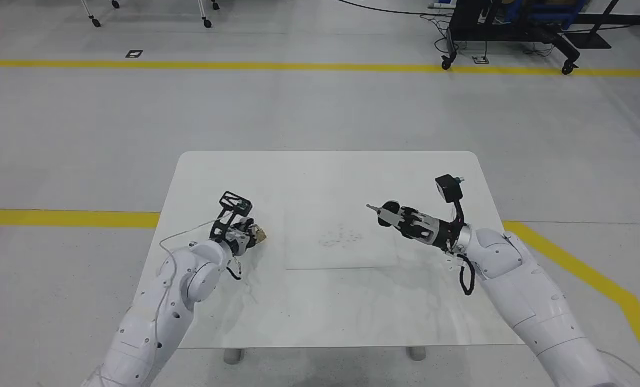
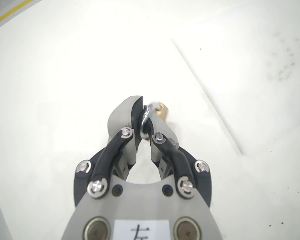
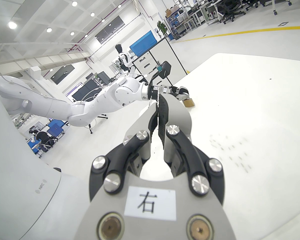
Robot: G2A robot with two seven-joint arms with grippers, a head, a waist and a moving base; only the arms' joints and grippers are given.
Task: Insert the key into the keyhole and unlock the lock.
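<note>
Lock [image 2: 163, 110] sits clamped in the left tool [image 2: 146, 106], well apart from the right tool [image 3: 160, 100] pinching the key [image 1: 373, 208].

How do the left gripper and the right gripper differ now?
The left gripper grips the brass lock by its shackle; the right gripper a thin metal piece, probably the key. The left gripper is over the table's left half, the right gripper over its right. Both are shut.
</note>
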